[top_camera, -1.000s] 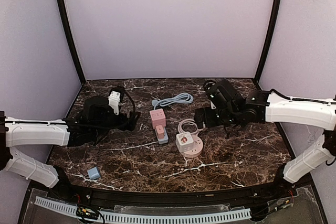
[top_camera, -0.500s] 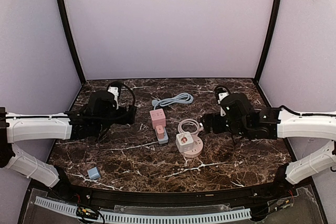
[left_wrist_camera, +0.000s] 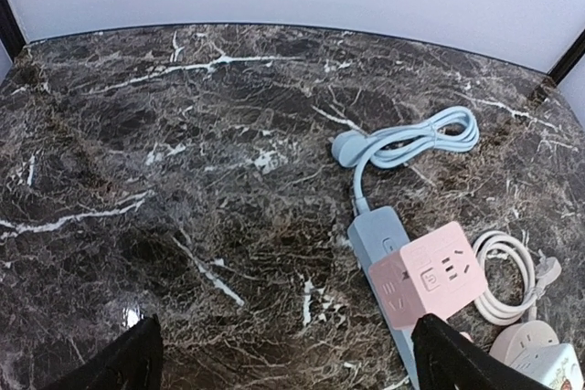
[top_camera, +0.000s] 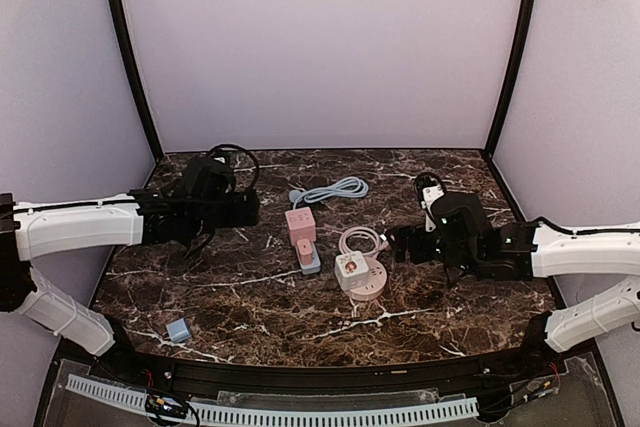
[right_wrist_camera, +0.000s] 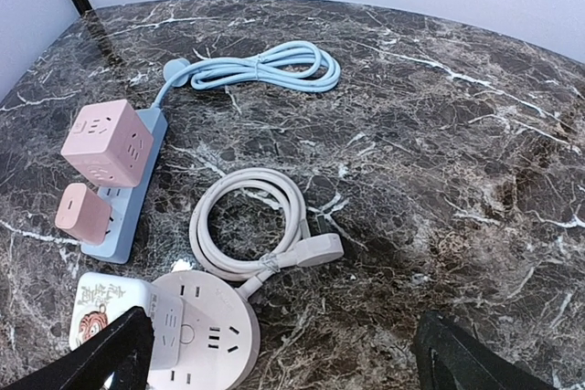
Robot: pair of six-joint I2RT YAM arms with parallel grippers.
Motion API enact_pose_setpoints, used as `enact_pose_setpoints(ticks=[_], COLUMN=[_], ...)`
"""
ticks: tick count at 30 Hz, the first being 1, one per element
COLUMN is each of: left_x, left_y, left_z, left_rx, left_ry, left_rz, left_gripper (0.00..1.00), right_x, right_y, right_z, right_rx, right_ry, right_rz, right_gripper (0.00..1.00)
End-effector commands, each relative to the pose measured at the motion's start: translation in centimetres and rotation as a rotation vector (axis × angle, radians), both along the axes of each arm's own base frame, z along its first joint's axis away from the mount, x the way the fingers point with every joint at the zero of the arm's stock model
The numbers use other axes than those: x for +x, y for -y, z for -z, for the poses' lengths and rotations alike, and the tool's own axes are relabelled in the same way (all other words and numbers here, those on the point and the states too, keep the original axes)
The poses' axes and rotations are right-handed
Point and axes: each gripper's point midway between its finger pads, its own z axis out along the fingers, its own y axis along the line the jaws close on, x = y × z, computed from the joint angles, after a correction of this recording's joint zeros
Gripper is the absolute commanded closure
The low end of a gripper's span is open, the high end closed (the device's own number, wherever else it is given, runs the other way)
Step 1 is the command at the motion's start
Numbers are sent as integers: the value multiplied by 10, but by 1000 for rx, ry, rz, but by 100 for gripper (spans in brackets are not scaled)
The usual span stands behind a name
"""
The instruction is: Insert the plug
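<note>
A white plug on a coiled white cable lies flat on the marble, joined to a round pink socket hub that carries a white cube adapter. The hub sits mid-table. A blue power strip holds a pink cube and a pink adapter. My right gripper is open and empty, just right of the white coil. My left gripper is open and empty, left of the strip.
The strip's blue cable is coiled behind it, with its blue plug lying loose. A small blue block sits at the front left. Purple walls and black posts close in the table.
My left arm has drawn back toward the rear of the table, its gripper still pointing at the strip. My right arm has shifted right and toward the front, beside the white coil.
</note>
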Motion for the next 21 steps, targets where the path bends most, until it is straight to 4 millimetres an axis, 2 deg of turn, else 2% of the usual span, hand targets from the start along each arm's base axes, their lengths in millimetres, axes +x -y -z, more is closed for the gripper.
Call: enact_pose_setpoints(ticks=[1,5,7,9,14,17,20,21], left_x=[-28,-60,-87,-108,-149,-182,-203,-209], left_y=[-19,-34,-46,-58,-84,-97,-105,-109], left_z=[44,71,88,93,89,103,108,109], left_rx=[83,119,146,170,208,189,156,161], left_ry=[-218,-377,-489,-557,-631,-746,-818,-839], left_rz=[-29,-32,-34,-52,-65,-93,-117,-126], left_gripper=[5,5,6,6,6,7,6,2], right_x=[3,1,0,0,1,0,0,1], right_y=[4,10,12,14,16,19,22,24], right_z=[-7,-11,-13,-14,-16,-15,-16,-16], right_rx=[9,9,13,13,-4,-9,-23,-29], right_ry=[47,54,59,65,73,76,87,90], right_rz=[19,32,34,39,44,43,51,57], right_gripper=[2,1,1,1,1,1,1,1])
